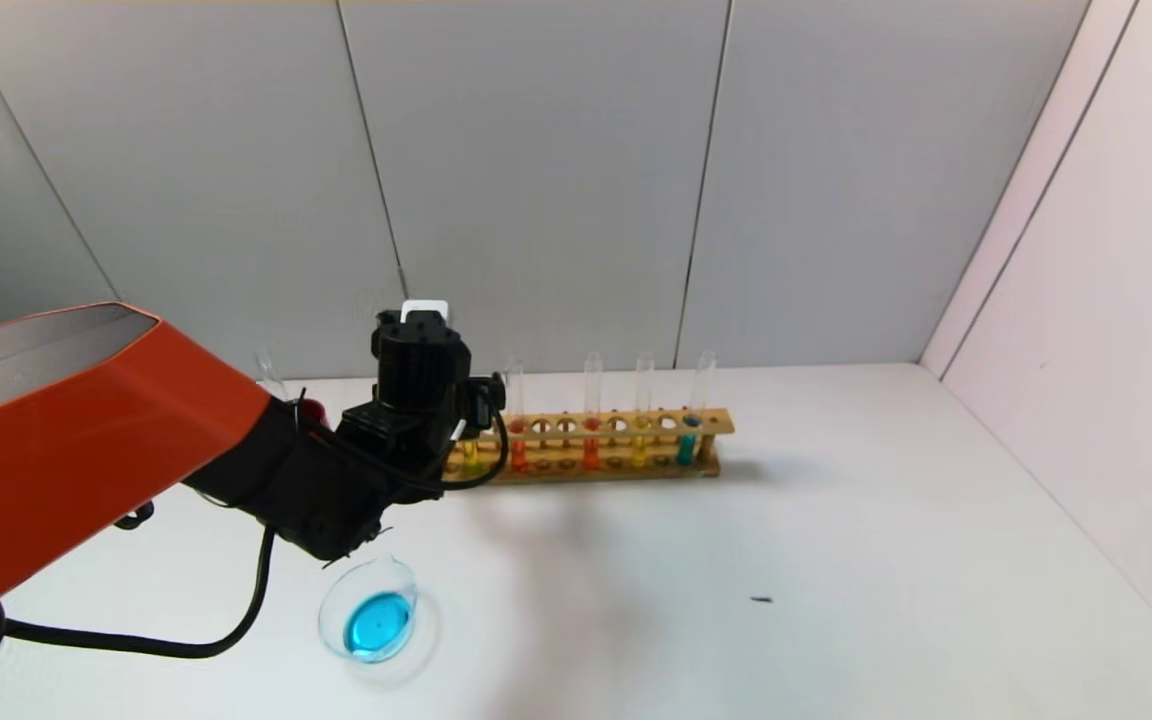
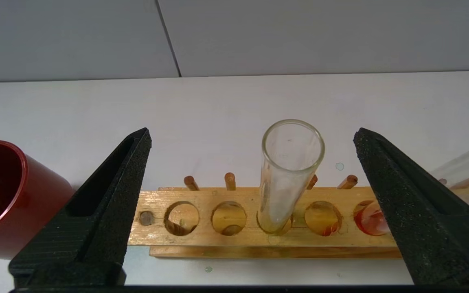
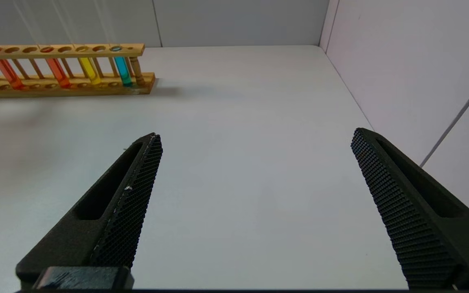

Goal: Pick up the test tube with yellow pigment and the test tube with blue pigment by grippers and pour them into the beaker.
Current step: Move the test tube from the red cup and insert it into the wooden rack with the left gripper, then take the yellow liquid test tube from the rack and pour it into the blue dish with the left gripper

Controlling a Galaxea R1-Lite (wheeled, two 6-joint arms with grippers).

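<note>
The beaker (image 1: 369, 622), at 7 o'clock on the table (image 1: 836, 560), holds blue liquid. Above it, the left gripper (image 2: 253, 142) hangs with fingers wide apart around an upright tube (image 2: 285, 179) in the rack (image 1: 591, 445) (lime-yellow liquid at its foot). A red cup (image 2: 2, 195) sits at the rack's left end. The blue tube (image 1: 688, 440) stands at the rack's right end. The right gripper (image 3: 255, 138) waits wide open, outside the head camera's view.
</note>
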